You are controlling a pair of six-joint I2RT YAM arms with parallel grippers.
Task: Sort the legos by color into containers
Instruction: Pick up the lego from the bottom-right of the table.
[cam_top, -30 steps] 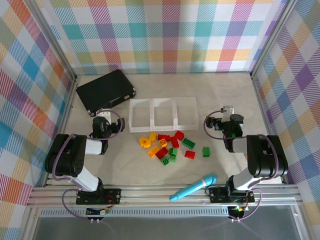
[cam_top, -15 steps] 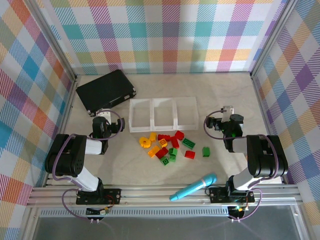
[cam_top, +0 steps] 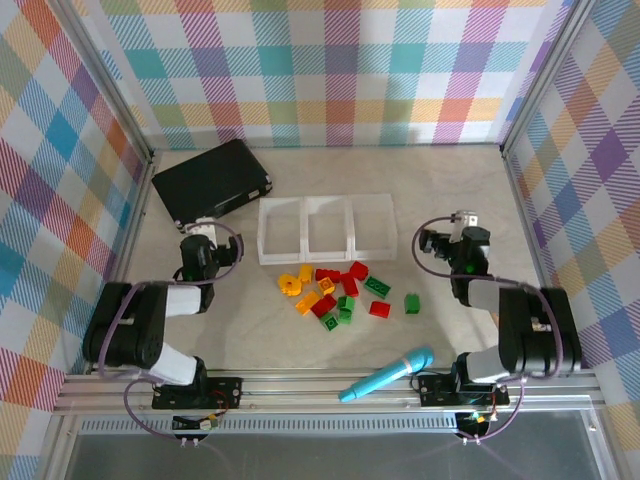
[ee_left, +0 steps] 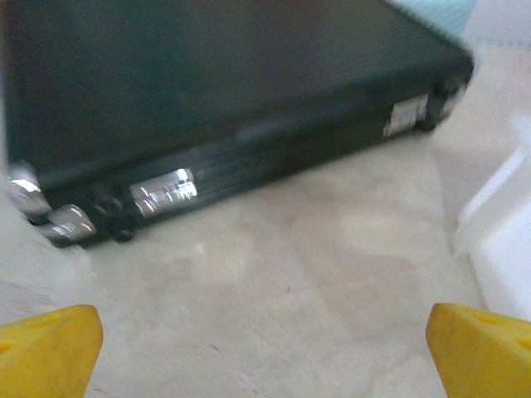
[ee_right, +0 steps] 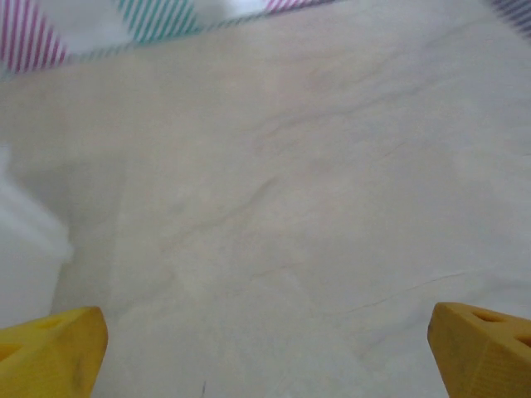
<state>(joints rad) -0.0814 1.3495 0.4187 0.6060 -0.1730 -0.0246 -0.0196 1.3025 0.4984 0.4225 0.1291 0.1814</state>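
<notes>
The legos lie in a loose heap at the table's middle: red ones (cam_top: 358,270), green ones (cam_top: 376,286), yellow-orange ones (cam_top: 289,285), and one green brick (cam_top: 412,302) apart on the right. Just behind them stand the containers (cam_top: 325,228), three clear trays in a row, with no bricks visible inside. My left gripper (cam_top: 199,238) (ee_left: 265,356) hangs left of the trays, open, yellow fingertips (ee_left: 46,352) wide apart over bare table. My right gripper (cam_top: 462,228) (ee_right: 265,356) is right of the trays, open, nothing between its fingertips (ee_right: 485,352).
A black flat case (cam_top: 212,180) (ee_left: 207,99) lies at the back left, close ahead of my left gripper. A teal microphone toy (cam_top: 385,374) rests near the front edge. Checked walls enclose the table. A tray edge (ee_left: 502,249) (ee_right: 25,249) shows beside each gripper.
Both arms have shifted slightly, the wrists rising a little and moving outward from the trays. The bricks and trays have not moved.
</notes>
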